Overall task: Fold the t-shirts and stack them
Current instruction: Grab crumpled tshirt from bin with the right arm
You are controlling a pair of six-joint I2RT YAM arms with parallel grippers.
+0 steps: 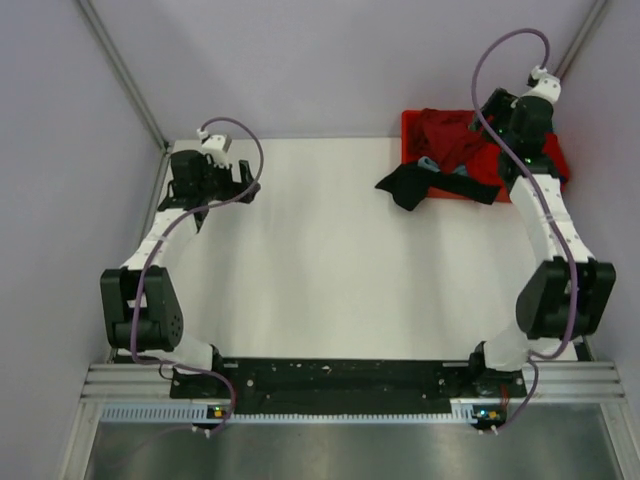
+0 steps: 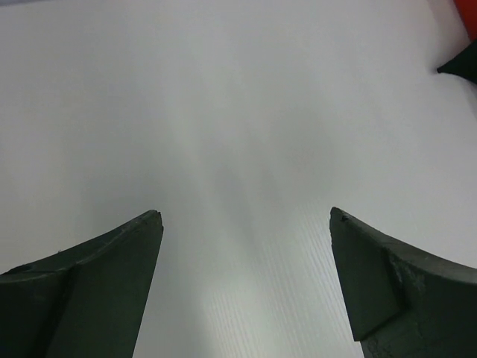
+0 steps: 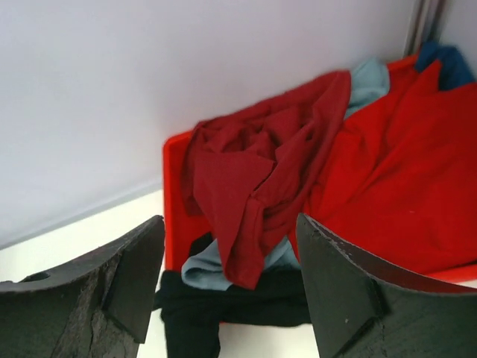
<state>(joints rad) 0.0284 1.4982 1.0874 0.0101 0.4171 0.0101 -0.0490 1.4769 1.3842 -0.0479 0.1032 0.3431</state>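
The crumpled shirts [image 1: 450, 150] heap in the tray [image 3: 173, 194] at far right, just beyond the right gripper [image 3: 229, 224] with its jaws parted and empty, the crimson [image 3: 253, 171] atop red [image 3: 402, 186], grey-blue [image 3: 205, 272] and black [image 3: 223, 306], while the left gripper [image 2: 246, 212] gapes at far left.

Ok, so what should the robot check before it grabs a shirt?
1. Right fingers apart, nothing between them: ok.
2. Right fingers over the tray: ok.
3. Crimson shirt on top of the pile: ok.
4. Crimson shirt free of the others: cannot tell.
5. Black shirt inside the tray: not ok, it hangs over the edge.
6. Left fingers open, table under them bare: ok.
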